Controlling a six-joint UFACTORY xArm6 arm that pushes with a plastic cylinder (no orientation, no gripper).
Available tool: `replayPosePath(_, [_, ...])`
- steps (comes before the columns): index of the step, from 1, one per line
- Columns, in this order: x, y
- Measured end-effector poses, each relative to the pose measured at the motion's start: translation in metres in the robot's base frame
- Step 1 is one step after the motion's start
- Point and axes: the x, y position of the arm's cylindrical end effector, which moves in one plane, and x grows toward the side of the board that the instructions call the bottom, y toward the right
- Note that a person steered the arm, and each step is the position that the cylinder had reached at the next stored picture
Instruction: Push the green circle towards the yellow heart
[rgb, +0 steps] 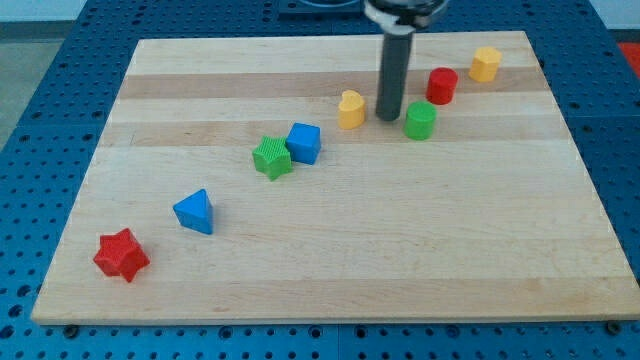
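Between yellow heart (351, 109) and green circle (420, 121), my tip (388, 118) rested on board (330, 260); no fingers fitted, nothing held; rod top cut off.

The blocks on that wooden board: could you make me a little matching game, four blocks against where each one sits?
Blocks:
1. red star
2. green circle
3. yellow heart
4. blue cube

Places:
A. just at the view's left of my tip
B. touching the green star
C. near the board's bottom-left corner
D. just at the view's right of my tip, below the red cylinder

Pairs: 1-C, 2-D, 3-A, 4-B
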Motion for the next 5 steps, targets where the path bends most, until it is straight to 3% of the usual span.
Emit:
replayPosePath(2, [0.081,0.018])
replayPosePath(3, [0.086,0.082])
replayPosePath(5, [0.071,0.062])
